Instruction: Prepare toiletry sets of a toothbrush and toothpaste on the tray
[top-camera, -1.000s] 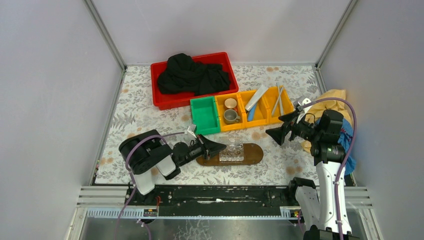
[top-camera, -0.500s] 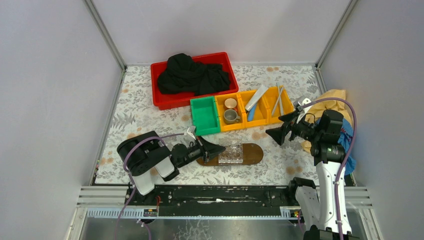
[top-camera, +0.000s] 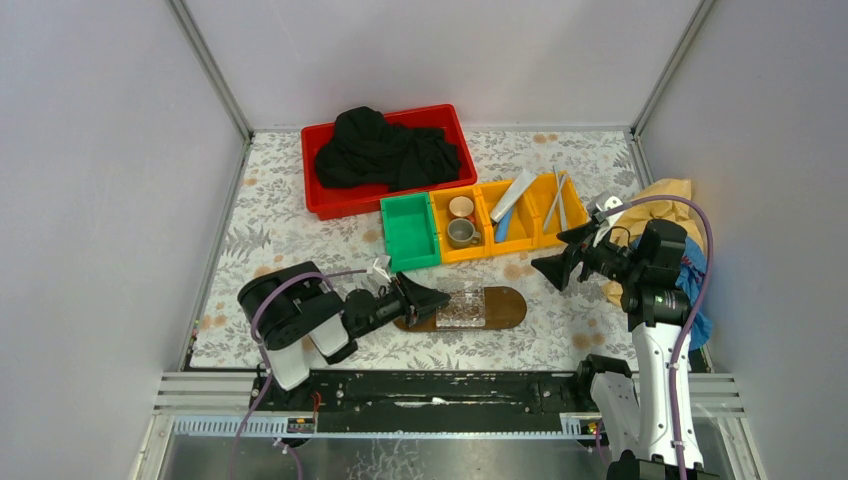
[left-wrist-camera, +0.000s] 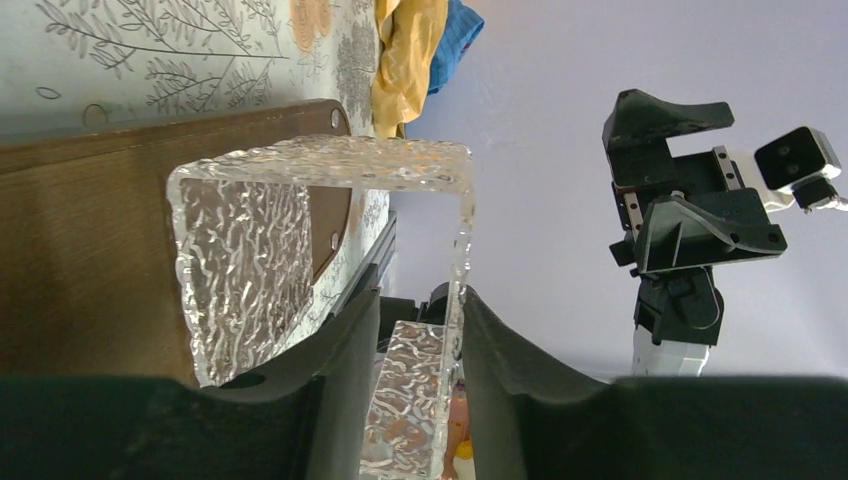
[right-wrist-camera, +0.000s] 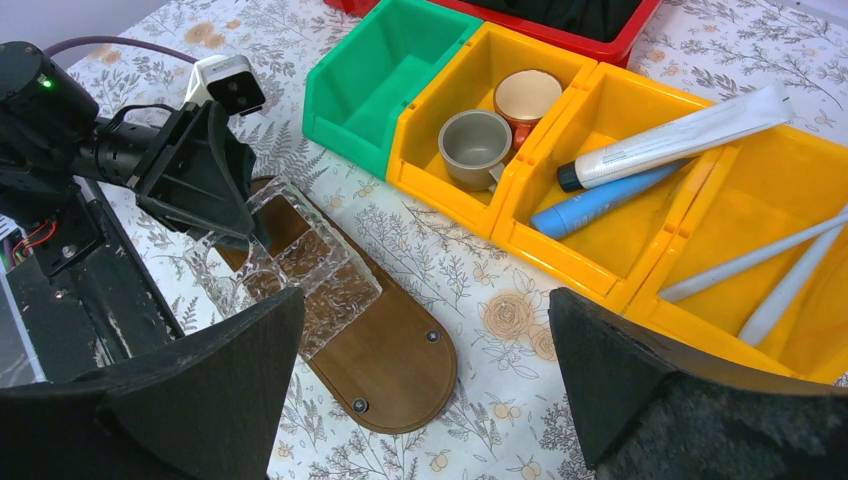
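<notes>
The dark-brown tray lies near the front middle, also in the left wrist view and the right wrist view. A clear ribbed plastic box stands on it. My left gripper is opening around the box's near wall. The silvery-white toothpaste and the blue toothpaste lie in a yellow bin. Two toothbrushes lie in the yellow bin beside it. My right gripper is open and empty, above the table right of the tray.
A red bin with black cloth stands at the back. A green bin and a yellow bin with two cups stand behind the tray. Yellow and blue cloths lie at the right edge.
My left gripper has started opening around the clear box's wall and shifted slightly toward the near side. The box has moved slightly left with it. The right arm has not moved.
</notes>
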